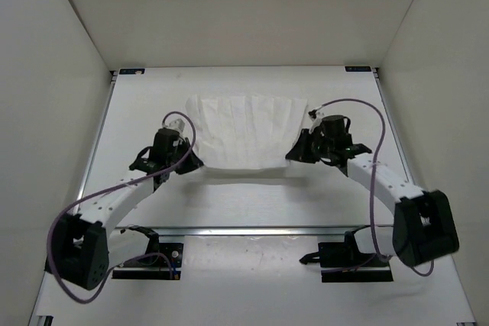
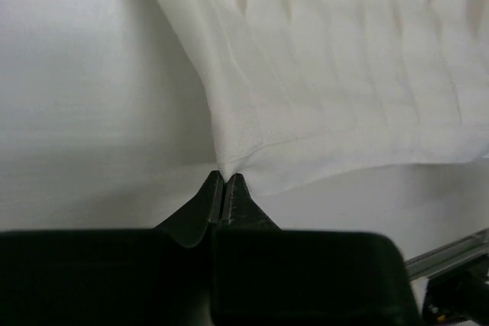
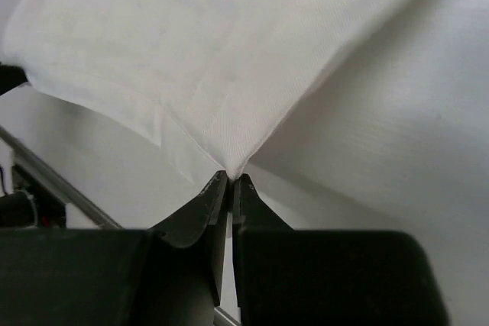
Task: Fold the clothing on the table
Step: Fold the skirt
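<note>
- L gripper (image 1: 195, 164) (image 2: 224, 178): jaws pinched shut on near-left corner of cloth (image 1: 244, 131) (image 2: 344, 74); fabric draws to a small peak right at the tips.
- L arm (image 1: 114, 200): comes up from near-left base, angled in twd table centre.
- Cloth: white, thin, lengthwise pleats, fan shape, wider at far edge. Lies spread mid-table (image 1: 252, 204), well short of back wall, near edge spanning btwn both grippers.
- Rail (image 1: 252, 230): runs across near side, just beyond arm bases, apart from cloth.
- R gripper (image 1: 295, 156) (image 3: 230, 178): jaws pinched shut on near-right corner of cloth (image 3: 191, 51); corner tapers to a point btwn tips.
- R arm (image 1: 382, 181): comes from near-right base, angled in; purple cable (image 1: 359, 104) loops above it.
</note>
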{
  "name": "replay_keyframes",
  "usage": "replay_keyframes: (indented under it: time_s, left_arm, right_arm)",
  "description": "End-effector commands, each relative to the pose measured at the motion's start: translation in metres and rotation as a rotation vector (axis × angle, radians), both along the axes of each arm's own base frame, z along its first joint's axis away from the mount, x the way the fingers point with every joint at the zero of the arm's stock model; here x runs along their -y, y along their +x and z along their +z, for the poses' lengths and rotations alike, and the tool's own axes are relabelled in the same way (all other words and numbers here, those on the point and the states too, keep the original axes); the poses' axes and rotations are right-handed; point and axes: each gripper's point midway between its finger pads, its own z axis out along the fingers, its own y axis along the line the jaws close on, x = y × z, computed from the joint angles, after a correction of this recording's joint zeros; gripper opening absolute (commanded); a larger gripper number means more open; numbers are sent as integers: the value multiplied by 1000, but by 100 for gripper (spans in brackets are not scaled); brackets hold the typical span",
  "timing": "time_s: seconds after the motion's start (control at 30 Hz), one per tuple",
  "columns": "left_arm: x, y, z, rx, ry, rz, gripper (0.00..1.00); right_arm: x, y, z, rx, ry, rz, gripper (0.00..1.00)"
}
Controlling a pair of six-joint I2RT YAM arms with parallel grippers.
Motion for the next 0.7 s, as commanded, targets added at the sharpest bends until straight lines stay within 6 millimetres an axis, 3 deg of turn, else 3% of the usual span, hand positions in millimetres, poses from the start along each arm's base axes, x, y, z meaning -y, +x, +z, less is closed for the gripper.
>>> replay_keyframes:
  time_s: [0.0,0.03,0.07,0.17,0.2,0.27,0.37,0.43,0.5,0.57,0.67]
  left_arm:
    - [-7,28,97,234,-36,14,0]
    - [-5,30,122,279,-41,6,0]
    - [-7,31,133,299,-42,8,0]
    - [-10,24,218,464,-38,16,0]
    - [-12,22,228,492,-25,43,0]
    - [-20,10,278,589,-58,78,0]
    - [-36,0,317,653,-98,91,0]
    - [-38,5,319,647,-96,88,0]
    - [-34,18,303,616,-76,84,0]
    - [-29,47,274,549,-38,84,0]
    - [-17,94,253,476,-19,38,0]
  right_arm:
    - [1,13,85,235,72,45,0]
    - [6,15,107,286,90,42,0]
    - [6,12,130,328,124,63,0]
    - [3,-1,187,449,129,102,0]
    - [5,-4,211,523,128,100,0]
    - [2,-16,241,595,164,130,0]
    - [5,-28,274,649,225,145,0]
    - [7,-25,279,665,227,141,0]
    - [8,-12,278,667,216,138,0]
    - [3,9,266,630,206,143,0]
    - [-12,60,260,568,215,170,0]
